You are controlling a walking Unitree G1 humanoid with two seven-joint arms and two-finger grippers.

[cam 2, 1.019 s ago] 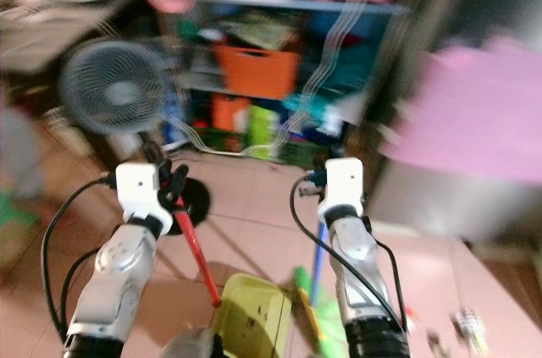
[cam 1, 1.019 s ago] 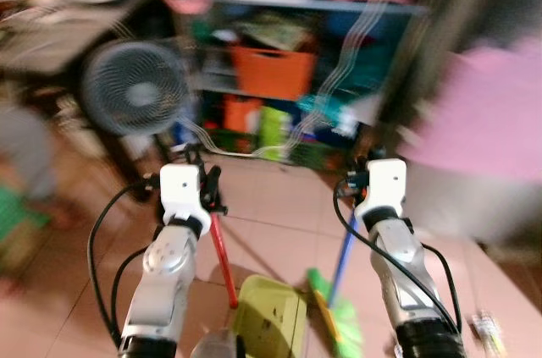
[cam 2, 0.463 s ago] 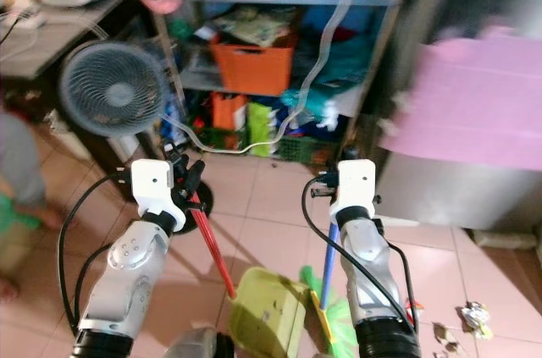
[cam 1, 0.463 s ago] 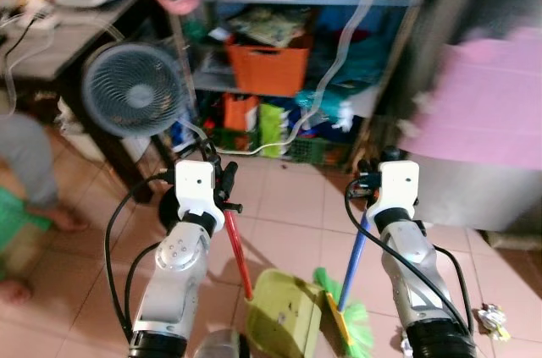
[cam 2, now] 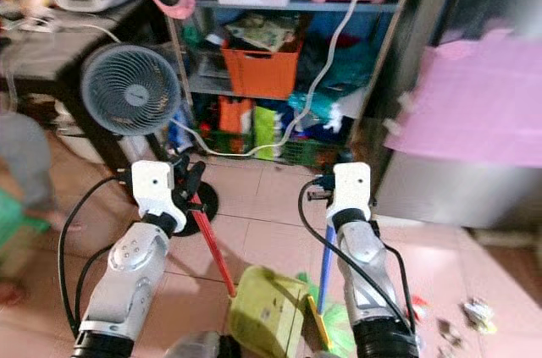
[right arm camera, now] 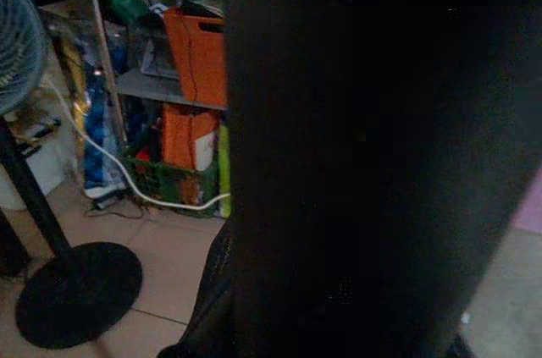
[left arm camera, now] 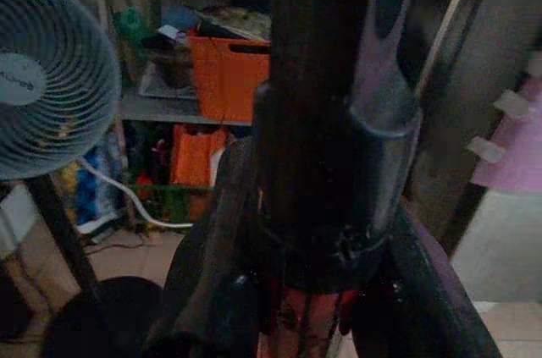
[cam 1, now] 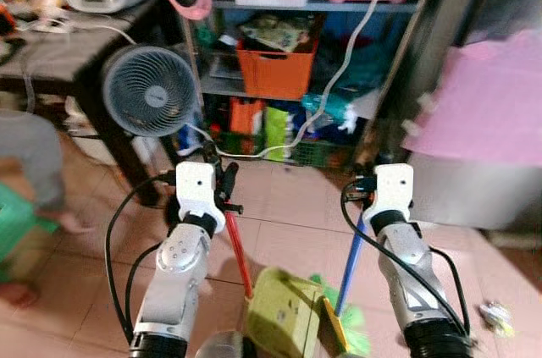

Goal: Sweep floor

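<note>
We stand facing a cluttered metal shelf unit (cam 1: 305, 7), both arms raised in front of us over the tiled floor (cam 1: 288, 223). Our left tool (cam 1: 222, 187) is clamped on the red handle (cam 1: 238, 248) of the dustpan (cam 1: 284, 320), which slants down to the yellow-green pan resting on the floor just ahead of our feet. Our right tool (cam 1: 364, 199) is up at the top of the blue broom handle (cam 1: 349, 265); the white wrist housing hides most of the fingers, but they are closed around it. The handle runs down to the green broom head (cam 1: 351, 328), which lies on the floor touching the right side of the dustpan. In the left wrist view the black fingers (left arm camera: 212, 273) close around the red handle low in the frame, with the shelves beyond. A scrap of crumpled litter (cam 1: 493, 314) lies on the tiles well off to our right. A standing fan (cam 1: 150, 102) is to our left beside a dark worktop (cam 1: 51, 53), an orange bin (cam 1: 273, 70) sits on a middle shelf, and a white cable (cam 1: 339, 70) hangs down across the shelves. A pink sheet (cam 1: 483, 104) covers something on our right. At the far left edge a blurred person (cam 1: 30, 180) is partly in view.
</note>
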